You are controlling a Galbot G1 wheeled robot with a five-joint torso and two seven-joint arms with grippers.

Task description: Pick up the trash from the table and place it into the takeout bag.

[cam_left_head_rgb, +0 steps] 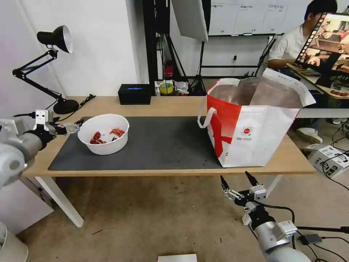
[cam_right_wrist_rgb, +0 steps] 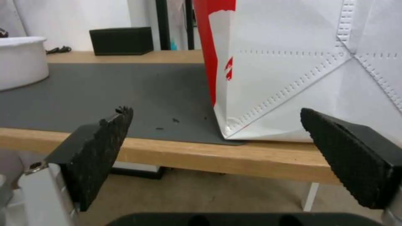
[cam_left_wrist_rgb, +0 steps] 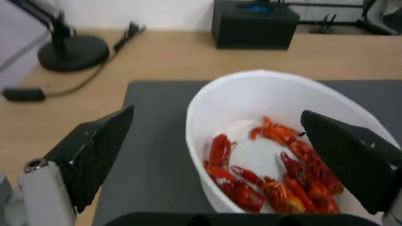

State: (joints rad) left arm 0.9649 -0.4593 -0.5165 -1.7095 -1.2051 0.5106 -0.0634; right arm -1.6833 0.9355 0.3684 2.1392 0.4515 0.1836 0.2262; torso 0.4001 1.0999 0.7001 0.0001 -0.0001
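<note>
- The table (cam_left_head_rgb: 171,103) runs wide across the room, light wood on white legs, with a dark grey mat (cam_left_head_rgb: 160,143) covering most of its middle and a bare concrete floor beneath.
- White wall behind on the left; tripods and a light panel crowd the back.
- Biggest thing on top: the takeout bag (cam_left_head_rgb: 254,134), white and red, standing upright on the mat's right end, mouth gaping, silver lining showing, one loop handle hanging toward the mat.
- Over on the left end of the mat sits the white bowl (cam_left_head_rgb: 104,134), red shell scraps (cam_left_wrist_rgb: 268,175) heaped in its bottom.
- A black desk lamp (cam_left_head_rgb: 54,65) stands at the far left corner, its cord trailing along the wood.
- A black rectangular box (cam_left_head_rgb: 135,94) sits at the back edge, well apart from the bowl.
- Left gripper (cam_left_head_rgb: 75,127) is just beside the bowl's left rim, jaws spread wide, the rim between them in the left wrist view, nothing pinched.
- Right gripper (cam_left_head_rgb: 237,181) is held out in front of the table's front edge, just above table-top height, before the bag, jaws apart and empty.
</note>
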